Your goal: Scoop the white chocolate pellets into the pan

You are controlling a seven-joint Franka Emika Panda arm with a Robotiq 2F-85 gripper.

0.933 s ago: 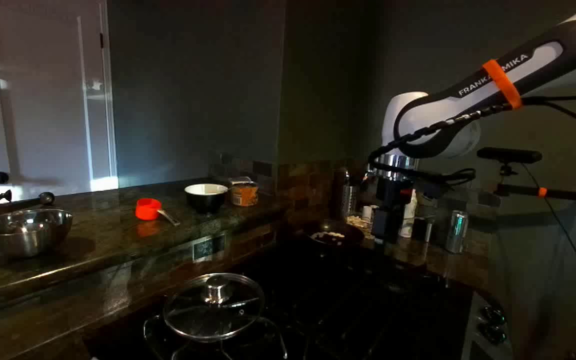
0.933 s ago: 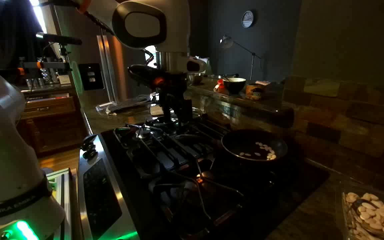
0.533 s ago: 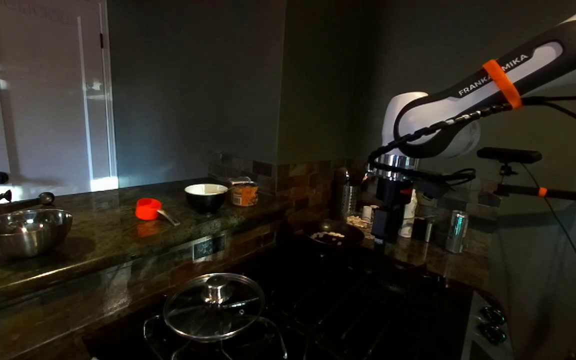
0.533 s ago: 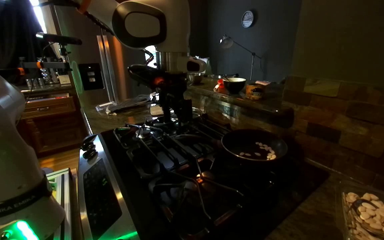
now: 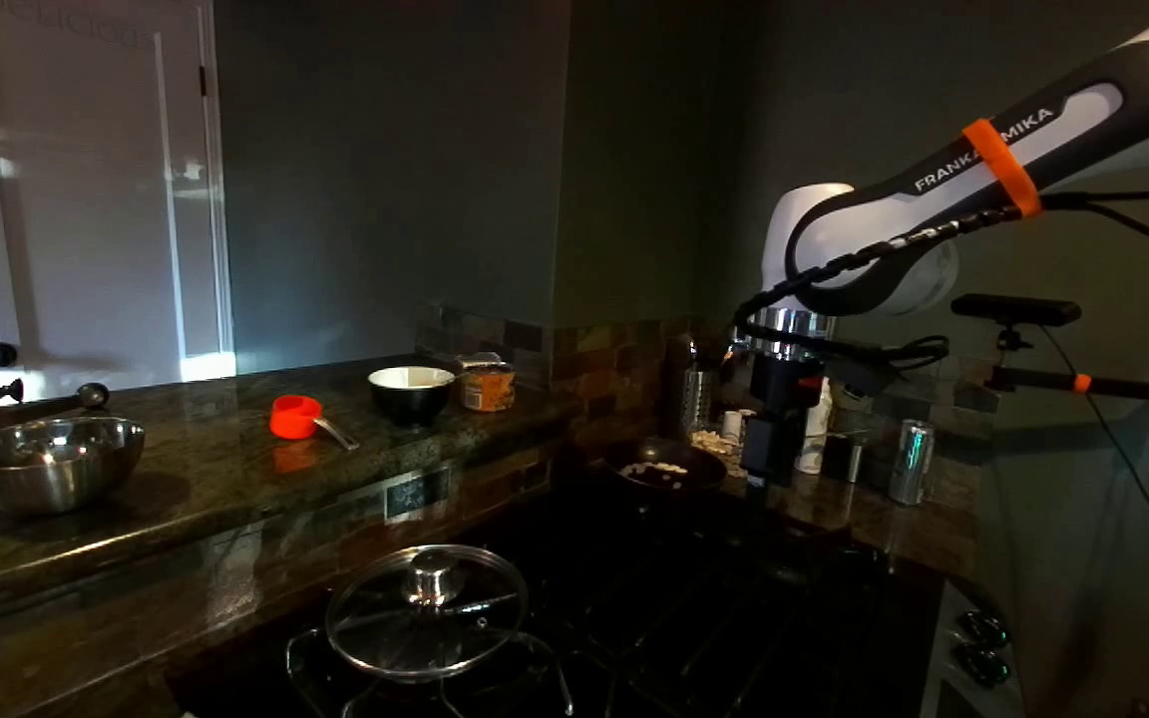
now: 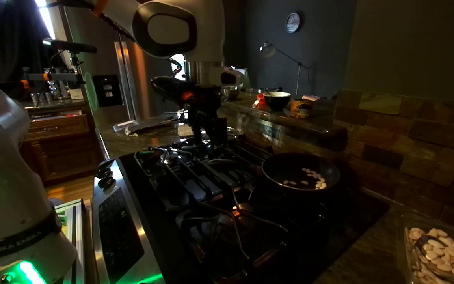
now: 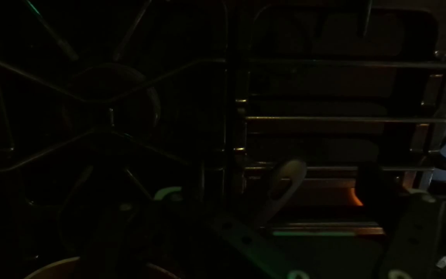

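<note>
The dark shallow pan (image 6: 264,173) rests at the cooktop's back corner, with several white chocolate pellets (image 6: 320,184) scattered inside. Many more pellets (image 6: 443,264) fill a clear container at the lower right of an exterior view, where a dark spoon-like rim (image 6: 423,239) sits among them. Over the grates, apart from the pan's body, hangs my gripper (image 6: 208,139), pointing down and open. In the very dark wrist view the fingers (image 7: 412,232) stand wide apart. A pale handle end with a hole (image 7: 294,167) shows in that gap; what it belongs to is unclear.
Iron grates (image 6: 189,189) cover the cooktop. A glass lid lies nearer the camera in an exterior view. Along the raised counter are a steel bowl (image 5: 46,469), a red measuring cup (image 5: 297,417), a black bowl (image 5: 412,401) and an orange-labelled can (image 5: 488,389).
</note>
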